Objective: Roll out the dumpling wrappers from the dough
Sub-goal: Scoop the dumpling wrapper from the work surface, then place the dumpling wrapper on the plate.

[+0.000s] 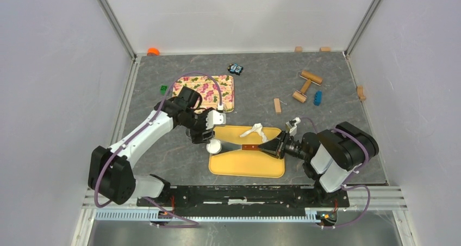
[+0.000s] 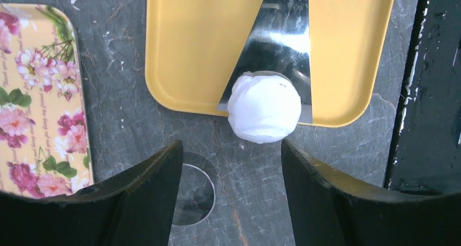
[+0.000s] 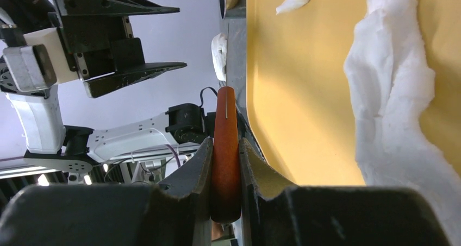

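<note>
A small smooth white ball of dough (image 1: 213, 146) (image 2: 264, 108) sits at the tip of a metal scraper blade (image 2: 282, 50), over the left edge of the yellow board (image 1: 247, 167) (image 2: 190, 45). My left gripper (image 1: 208, 132) (image 2: 231, 170) hangs open just short of the ball, with nothing between its fingers. My right gripper (image 1: 280, 147) (image 3: 224, 143) is shut on the scraper's brown wooden handle (image 3: 225, 121). A ragged strip of dough (image 1: 254, 131) (image 3: 391, 94) lies at the board's far side. No dumpling wrappers are in view.
A clear round cup (image 2: 195, 189) stands on the grey table under the left fingers. A floral tray (image 1: 209, 91) (image 2: 32, 94) lies behind the left arm. Wooden blocks (image 1: 307, 86), a blue piece (image 1: 317, 98) and a small toy (image 1: 235, 69) are scattered at the back.
</note>
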Motion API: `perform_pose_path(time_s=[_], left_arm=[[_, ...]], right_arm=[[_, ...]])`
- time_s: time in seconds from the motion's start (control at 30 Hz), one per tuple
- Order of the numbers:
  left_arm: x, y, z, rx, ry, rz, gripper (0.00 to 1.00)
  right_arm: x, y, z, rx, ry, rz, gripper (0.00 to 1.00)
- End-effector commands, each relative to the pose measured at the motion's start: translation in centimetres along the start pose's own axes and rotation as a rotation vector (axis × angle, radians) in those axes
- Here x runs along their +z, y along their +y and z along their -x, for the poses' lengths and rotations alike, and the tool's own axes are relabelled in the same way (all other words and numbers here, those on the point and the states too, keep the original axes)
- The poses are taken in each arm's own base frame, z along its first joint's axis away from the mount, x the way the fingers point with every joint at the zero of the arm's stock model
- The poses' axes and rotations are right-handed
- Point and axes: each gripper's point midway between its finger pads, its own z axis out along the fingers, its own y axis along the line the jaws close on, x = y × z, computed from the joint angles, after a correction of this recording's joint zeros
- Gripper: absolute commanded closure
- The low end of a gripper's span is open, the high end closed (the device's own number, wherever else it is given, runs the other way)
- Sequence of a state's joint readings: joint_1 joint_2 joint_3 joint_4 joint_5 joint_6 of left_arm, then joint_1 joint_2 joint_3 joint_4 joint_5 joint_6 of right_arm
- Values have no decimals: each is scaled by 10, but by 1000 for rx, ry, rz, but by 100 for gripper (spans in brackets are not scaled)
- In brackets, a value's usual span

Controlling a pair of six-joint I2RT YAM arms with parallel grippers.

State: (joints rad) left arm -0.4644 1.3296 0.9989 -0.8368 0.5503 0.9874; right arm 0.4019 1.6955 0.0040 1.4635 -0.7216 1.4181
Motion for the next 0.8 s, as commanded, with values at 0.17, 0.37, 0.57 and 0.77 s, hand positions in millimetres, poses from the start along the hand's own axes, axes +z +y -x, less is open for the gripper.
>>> perform_pose_path(time_s=[0.17, 0.37, 0.57, 0.77], left_arm=[[-19, 22, 7, -72, -42, 72, 27], [-24, 28, 0, -111, -49, 90, 27], [-30, 31, -8, -159, -75, 105, 27], [-40, 36, -18, -213, -99, 135, 26]], right_arm=[[-21, 50, 2, -152, -54, 208, 100], [-16, 62, 15, -171, -73, 239, 100], [1, 75, 38, -201, -93, 265, 100], [16, 84, 57, -185, -103, 299, 100]])
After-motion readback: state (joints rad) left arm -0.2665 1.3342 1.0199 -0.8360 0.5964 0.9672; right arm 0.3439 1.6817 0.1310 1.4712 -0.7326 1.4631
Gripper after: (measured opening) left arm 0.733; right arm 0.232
